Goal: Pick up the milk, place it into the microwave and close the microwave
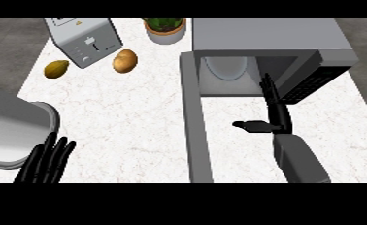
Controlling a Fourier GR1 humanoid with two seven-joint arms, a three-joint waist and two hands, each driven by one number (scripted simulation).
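The grey microwave point(272, 35) stands at the back right with its cavity open toward me. Its door point(196, 122) is swung out and runs down the view as a long grey strip. Inside the cavity lies a pale round plate point(228, 67). No milk carton shows anywhere in the view. My right hand point(274, 120) is in front of the cavity, to the right of the door, fingers straight and pointing at the opening, thumb stuck out to the left, holding nothing. My left hand point(46, 163) rests open at the lower left, fingers up.
A grey toaster point(84, 40) stands at the back left, with a potted plant point(165, 27) next to the microwave. A potato point(125, 60) and a smaller yellow-brown fruit point(57, 68) lie on the white counter point(129, 117). A large grey rounded shape point(22, 132) fills the left edge.
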